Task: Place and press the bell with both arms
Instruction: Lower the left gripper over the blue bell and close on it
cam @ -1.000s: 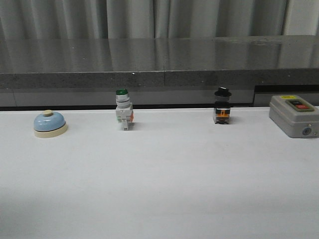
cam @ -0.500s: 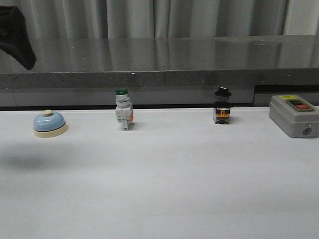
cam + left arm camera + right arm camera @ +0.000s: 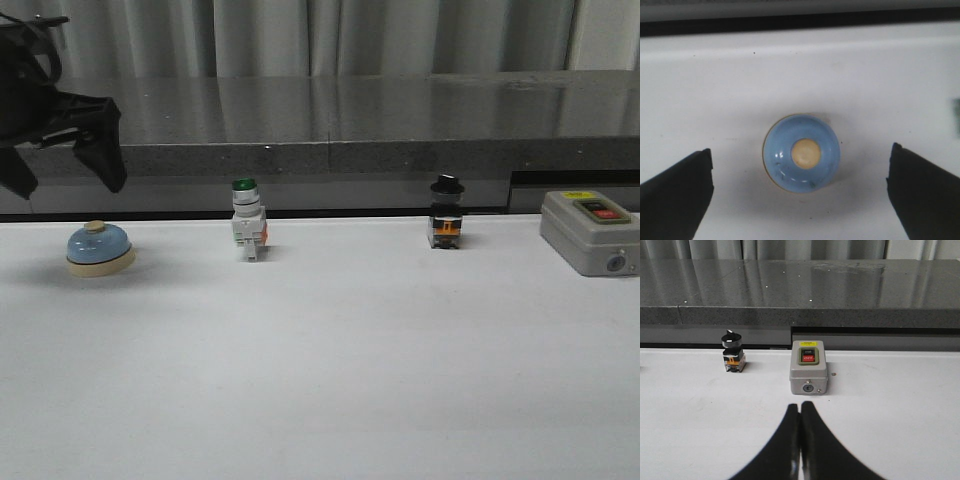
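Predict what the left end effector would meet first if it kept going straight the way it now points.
Probably the light-blue desk bell: the left end effector is open, pointing down with the bell centred between its fingers. Height above it is unclear.

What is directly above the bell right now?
The open left gripper hangs above the bell, its fingers spread wide to either side without touching it. The cream button on top is uncovered. The bell's underside cannot be seen.

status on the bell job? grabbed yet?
Not grabbed. The bell sits untouched at the table's far left. In hand: the left gripper hangs open above it, fingers astride the dome. Left: grasp, place, press. The right gripper is shut, near the grey switch box.
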Action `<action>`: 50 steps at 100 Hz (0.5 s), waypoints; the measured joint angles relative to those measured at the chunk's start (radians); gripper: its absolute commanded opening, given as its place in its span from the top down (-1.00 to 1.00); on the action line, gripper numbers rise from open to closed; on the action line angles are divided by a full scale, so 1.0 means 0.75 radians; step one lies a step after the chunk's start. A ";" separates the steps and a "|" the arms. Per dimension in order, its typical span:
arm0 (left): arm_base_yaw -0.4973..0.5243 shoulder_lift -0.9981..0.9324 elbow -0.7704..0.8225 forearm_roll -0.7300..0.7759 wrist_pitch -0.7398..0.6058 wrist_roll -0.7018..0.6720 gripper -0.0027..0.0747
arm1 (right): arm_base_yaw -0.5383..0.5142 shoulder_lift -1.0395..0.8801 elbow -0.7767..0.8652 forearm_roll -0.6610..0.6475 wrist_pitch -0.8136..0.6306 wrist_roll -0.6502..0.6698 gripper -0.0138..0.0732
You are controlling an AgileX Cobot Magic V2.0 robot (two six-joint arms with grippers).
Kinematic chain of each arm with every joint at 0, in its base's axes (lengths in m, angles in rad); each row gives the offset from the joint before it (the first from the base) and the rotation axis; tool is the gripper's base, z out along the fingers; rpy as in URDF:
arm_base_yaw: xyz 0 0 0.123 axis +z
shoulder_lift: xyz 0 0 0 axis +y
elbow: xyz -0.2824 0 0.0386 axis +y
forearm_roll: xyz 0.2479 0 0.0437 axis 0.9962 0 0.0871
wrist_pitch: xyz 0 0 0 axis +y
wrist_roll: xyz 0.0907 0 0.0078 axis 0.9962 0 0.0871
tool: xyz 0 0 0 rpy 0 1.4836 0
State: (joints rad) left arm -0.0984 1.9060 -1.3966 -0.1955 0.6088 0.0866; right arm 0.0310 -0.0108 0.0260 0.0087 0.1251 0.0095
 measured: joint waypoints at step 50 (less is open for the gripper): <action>0.000 0.191 -0.048 0.000 -0.039 0.011 -0.80 | 0.000 0.000 0.000 0.000 0.000 0.000 0.82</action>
State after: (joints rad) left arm -0.0984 2.0489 -1.4329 -0.1955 0.5797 0.0946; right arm 0.0310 -0.0108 0.0260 0.0087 0.1251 0.0095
